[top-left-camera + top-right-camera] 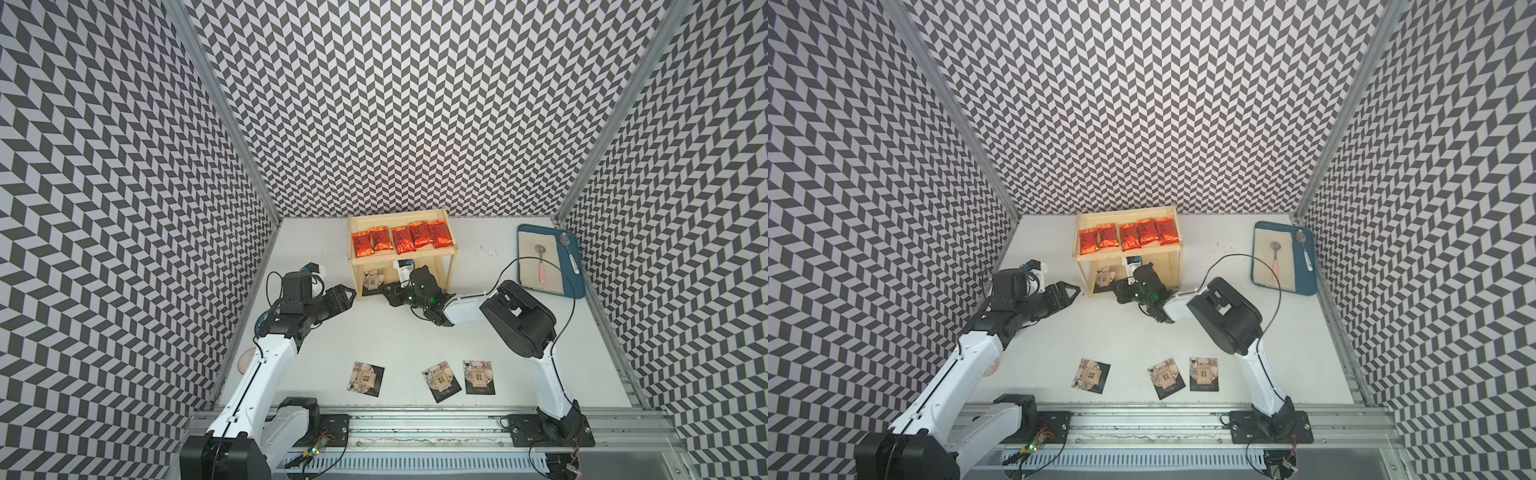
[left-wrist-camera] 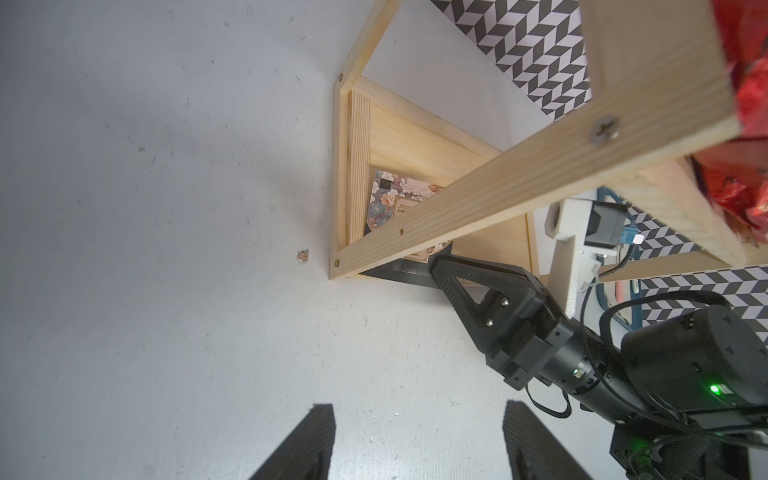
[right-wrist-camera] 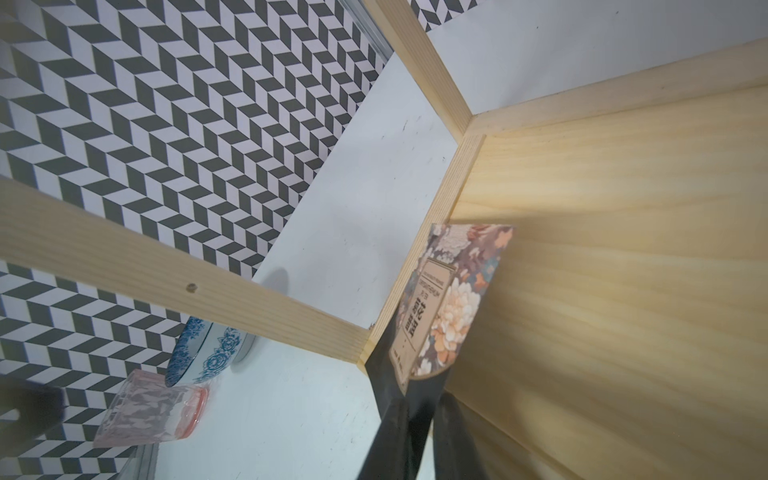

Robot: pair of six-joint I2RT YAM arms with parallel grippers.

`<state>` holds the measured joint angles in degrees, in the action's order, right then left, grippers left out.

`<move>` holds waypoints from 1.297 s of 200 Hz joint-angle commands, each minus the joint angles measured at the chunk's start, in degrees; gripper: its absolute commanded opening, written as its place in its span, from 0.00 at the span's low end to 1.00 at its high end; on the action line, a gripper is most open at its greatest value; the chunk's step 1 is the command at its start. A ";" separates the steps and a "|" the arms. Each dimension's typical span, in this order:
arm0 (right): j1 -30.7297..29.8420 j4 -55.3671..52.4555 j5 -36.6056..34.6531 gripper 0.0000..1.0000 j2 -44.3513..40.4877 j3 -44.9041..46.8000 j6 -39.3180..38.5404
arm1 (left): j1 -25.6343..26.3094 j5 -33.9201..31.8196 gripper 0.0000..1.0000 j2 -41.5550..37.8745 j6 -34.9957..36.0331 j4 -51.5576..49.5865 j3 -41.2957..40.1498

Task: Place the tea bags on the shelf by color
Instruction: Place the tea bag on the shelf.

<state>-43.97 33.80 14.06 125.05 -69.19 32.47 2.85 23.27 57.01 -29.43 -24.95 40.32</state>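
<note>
Trouble, if it comes, starts low in the shelf (image 1: 374, 261). In both top views you see the right gripper (image 1: 388, 291) set low at a black packet (image 1: 372, 281) lying in the lower tier. Five red sachets (image 1: 401, 239) line the top, and three more black packets (image 1: 441, 380) wait on the table (image 1: 374, 332) near the arm bases. The left gripper (image 1: 350, 296) hovers just beside the front corner post (image 1: 353, 280). From above, the upper tier hides how that packet sits. The left wrist view supplies it: the packet's dark edge juts past the front lip with a right fingertip (image 2: 446, 270) touching it, and your left fingers (image 2: 303, 449) stand apart with nothing between them. The right wrist view shows the right fingers (image 3: 455, 444) close on either side of that dark edge, but you cannot tell whether they pinch it or merely flank it. It also shows plainly a blue bowl (image 3: 208, 349) and a pink glass (image 3: 153, 411), which the left arm mostly covers from above. If you pull back with any grip on, I judge the packet will drag off the lip. If you swing wide you may nudge a post, shifting the light shelf and its red row.
</note>
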 commanded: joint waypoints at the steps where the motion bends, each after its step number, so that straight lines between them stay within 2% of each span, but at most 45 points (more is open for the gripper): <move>1: 0.46 0.01 -1.67 0.17 1.07 -1.37 -1.12 | -0.27 0.67 0.69 -0.41 0.65 0.43 0.49; 235: 0.55 -2.59 -2.37 0.21 3.64 -5.15 -2.15 | 0.23 0.47 0.70 -0.53 0.43 0.69 0.22; 259: 0.55 -3.01 -2.54 0.26 3.36 -5.08 -2.57 | 0.31 0.40 0.70 -0.58 0.43 0.69 0.28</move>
<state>-43.57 29.95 11.79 127.59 -73.17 30.83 2.98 23.49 57.01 -29.43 -24.93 40.32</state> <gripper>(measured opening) 0.230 0.695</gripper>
